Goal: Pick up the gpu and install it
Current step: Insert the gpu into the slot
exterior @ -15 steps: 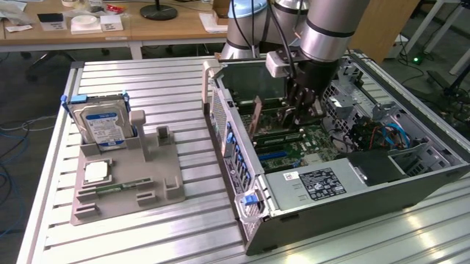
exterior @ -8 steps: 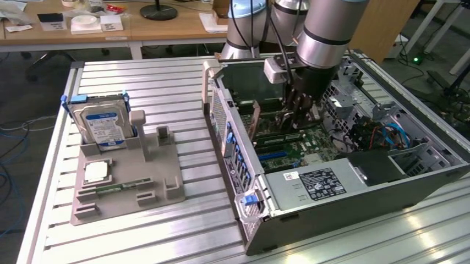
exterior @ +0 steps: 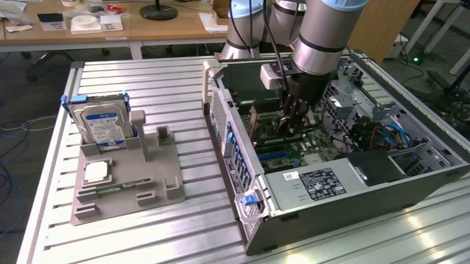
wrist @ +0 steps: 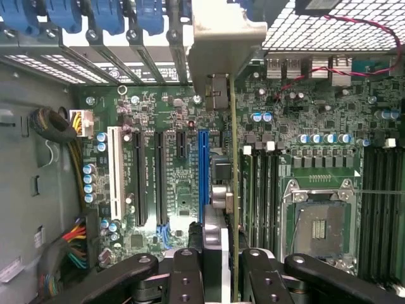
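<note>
Gpu [wrist: 233, 190] edge-on in fingers [wrist: 218, 266] over motherboard [wrist: 171, 164]

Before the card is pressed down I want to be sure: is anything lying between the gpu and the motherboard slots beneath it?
Nothing visible blocks it. The hand grips the gpu edge-on above the motherboard, beside the blue slot. The slots look bare; the cable bundle stays off at the case wall.

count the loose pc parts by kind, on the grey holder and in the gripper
hard drive, standing in the grey holder: 1
silver square chip, on the holder: 1
green memory stick, on the holder: 1
gpu, clamped in the gripper above the motherboard: 1
total: 4
</note>
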### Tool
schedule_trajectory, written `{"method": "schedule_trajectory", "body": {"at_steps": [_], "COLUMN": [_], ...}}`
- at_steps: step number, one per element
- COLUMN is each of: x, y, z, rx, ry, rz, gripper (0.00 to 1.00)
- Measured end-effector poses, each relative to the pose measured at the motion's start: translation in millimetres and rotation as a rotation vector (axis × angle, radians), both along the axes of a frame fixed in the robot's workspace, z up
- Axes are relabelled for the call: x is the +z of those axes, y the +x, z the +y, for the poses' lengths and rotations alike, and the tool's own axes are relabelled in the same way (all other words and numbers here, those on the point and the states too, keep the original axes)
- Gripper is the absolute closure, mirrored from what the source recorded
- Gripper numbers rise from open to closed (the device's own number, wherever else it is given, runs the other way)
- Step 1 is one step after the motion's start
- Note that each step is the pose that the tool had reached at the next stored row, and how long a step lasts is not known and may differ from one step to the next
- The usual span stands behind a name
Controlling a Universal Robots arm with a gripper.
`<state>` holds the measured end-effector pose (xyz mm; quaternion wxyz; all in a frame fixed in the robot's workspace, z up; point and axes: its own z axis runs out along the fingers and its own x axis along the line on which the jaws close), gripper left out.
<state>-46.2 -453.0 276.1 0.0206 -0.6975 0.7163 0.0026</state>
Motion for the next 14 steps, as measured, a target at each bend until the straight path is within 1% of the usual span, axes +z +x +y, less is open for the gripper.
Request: {"method": "schedule_trajectory", "body": {"at_steps": [3,6,11,14], "x": [-1.8,-5.1,-13.5,-18.6], "y": [-0.9,-4.0,-5.3,-5.7], "z": [-2.0,-2.4,-4.3,-4.6], "rx": [0.0,0.0,0.0,0.0], "ry": [0.0,-0.0001,0.0001,0.0], "rz": [0.0,0.0,0.0003,0.0003], "gripper": [0.72,0.72,0.72,0.72]}}
